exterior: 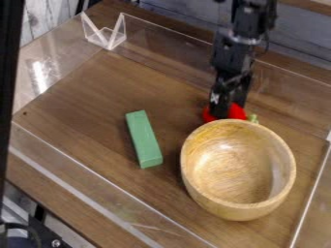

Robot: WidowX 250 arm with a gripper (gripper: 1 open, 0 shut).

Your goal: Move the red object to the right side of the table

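Note:
The red object [238,113], a small bright-red strawberry-like toy, lies on the brown wood-grain table [84,97] just behind the wooden bowl's rim. My gripper [227,101] hangs straight down over it, its dark fingers open and low at the toy's top left. They cover part of the toy. Whether the fingers touch it I cannot tell.
A large wooden bowl [238,170] sits at the front right, almost touching the toy. A green rectangular block [143,138] lies left of the bowl. Low clear acrylic walls [77,179] border the tabletop, and a small clear folded stand [104,31] is at the back left.

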